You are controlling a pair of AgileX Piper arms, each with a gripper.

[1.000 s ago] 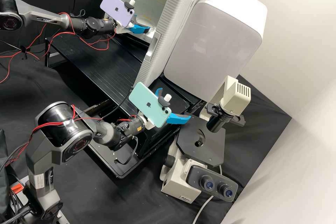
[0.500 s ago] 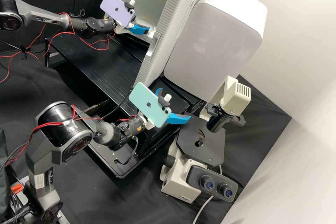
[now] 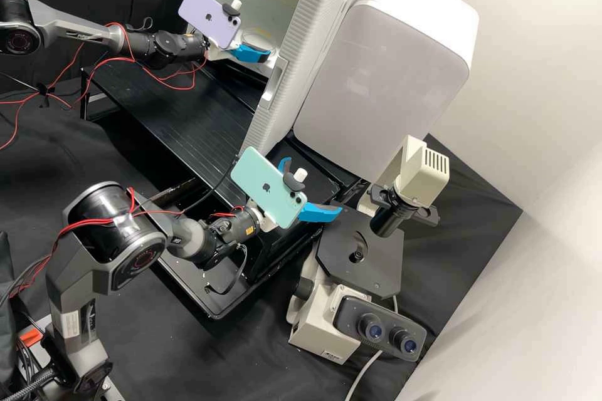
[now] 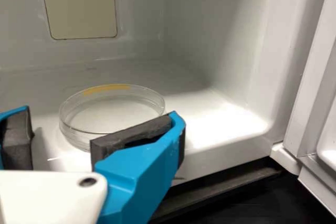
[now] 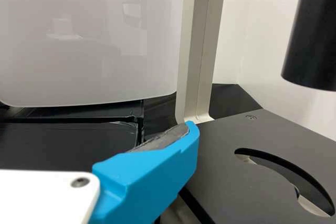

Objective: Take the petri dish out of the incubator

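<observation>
**Jaws short of the dish, grip not yet made**

High view: the left gripper (image 3: pixel 254 50) sits at the mouth of the open incubator (image 3: pixel 313 31), where the petri dish (image 3: pixel 256 37) lies on the chamber floor. The right gripper (image 3: pixel 313 197) hangs just above the microscope stage (image 3: pixel 360 250), well apart.

Left wrist view: the jaws stand wide, the right one in front of the dish's near edge. No contact shows, so the grasp looks like the step in hand. Next they need to line up around the dish and close gently on the rim, then draw it out level.

Right wrist view: the jaws are parted and hold nothing.
</observation>
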